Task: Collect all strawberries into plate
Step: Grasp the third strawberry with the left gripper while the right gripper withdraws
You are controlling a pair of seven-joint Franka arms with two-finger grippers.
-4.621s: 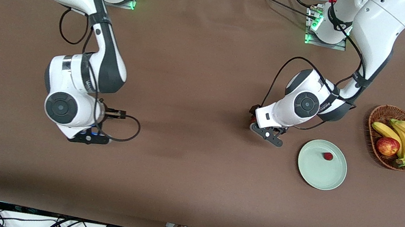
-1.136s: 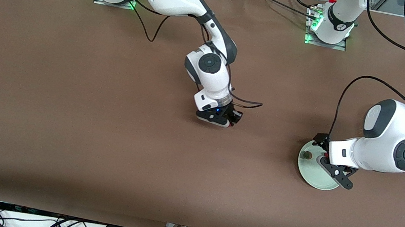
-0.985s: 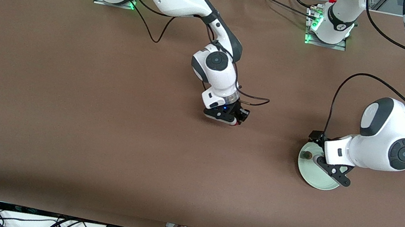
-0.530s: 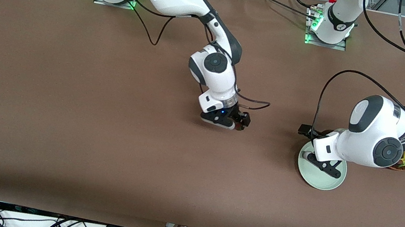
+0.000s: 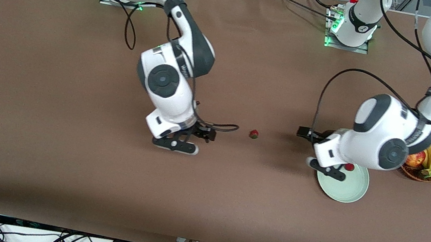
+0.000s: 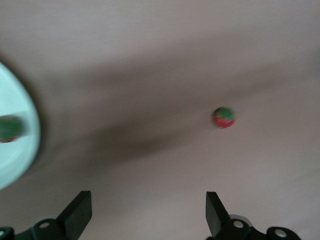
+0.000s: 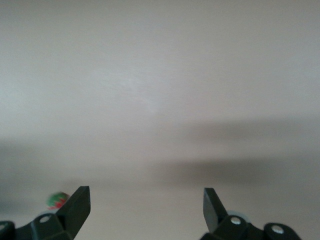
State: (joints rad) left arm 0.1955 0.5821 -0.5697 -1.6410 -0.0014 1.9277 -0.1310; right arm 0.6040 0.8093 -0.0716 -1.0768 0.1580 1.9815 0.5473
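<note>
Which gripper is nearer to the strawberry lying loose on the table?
Left, narrowly. The right gripper is open beside the strawberry, toward the right arm's end. The left gripper is open by the plate rim, slightly nearer.

plate (image 5: 347,190) partly hidden, basket (image 5: 410,171) mostly hidden

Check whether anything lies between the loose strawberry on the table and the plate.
Nothing visible on the table lies between the strawberry and the plate. The left tool, open and empty, hangs over the plate's edge on the strawberry's side.
</note>
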